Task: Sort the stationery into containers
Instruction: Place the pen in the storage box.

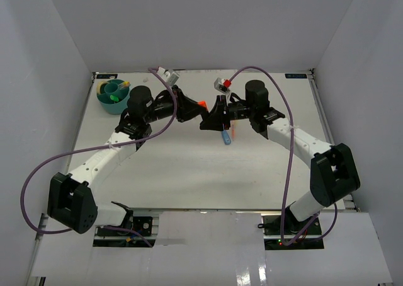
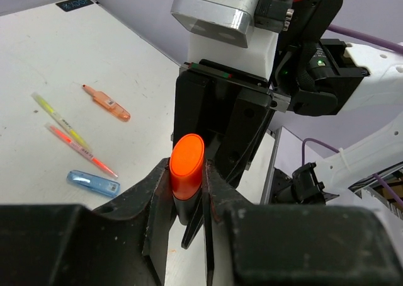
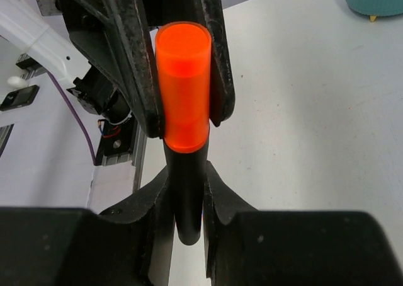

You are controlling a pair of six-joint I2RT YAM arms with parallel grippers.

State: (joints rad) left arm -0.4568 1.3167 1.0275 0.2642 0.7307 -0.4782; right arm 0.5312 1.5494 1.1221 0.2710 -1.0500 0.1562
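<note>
Desk point(image 1: 189, 172) lies below both pincers. The teal organiser point(image 1: 112, 98) is well apart, back behind the left pincer point(image 2: 187, 194). Orange-black highlighter point(image 3: 182, 97) held mid-air between them: the right pincer point(image 3: 186, 201) clamps the black barrel, the left pincer grips the orange cap, seemingly seated. Reads as a handover. Confirm the left grip is firm before the right lets go, then withdraw straight, no twist.

Overhead, the left claw point(image 1: 194, 109) and right claw point(image 1: 211, 117) meet at upper centre above the surface point(image 1: 157, 172), a highlighter point(image 1: 202, 104) between them. The organiser point(image 1: 108, 106) stands on the surface at upper left. Left wrist view: a small piece point(image 2: 107, 103), two thin pens point(image 2: 60, 118) and a short marker point(image 2: 93, 183) lie at frame left, one below another.
</note>
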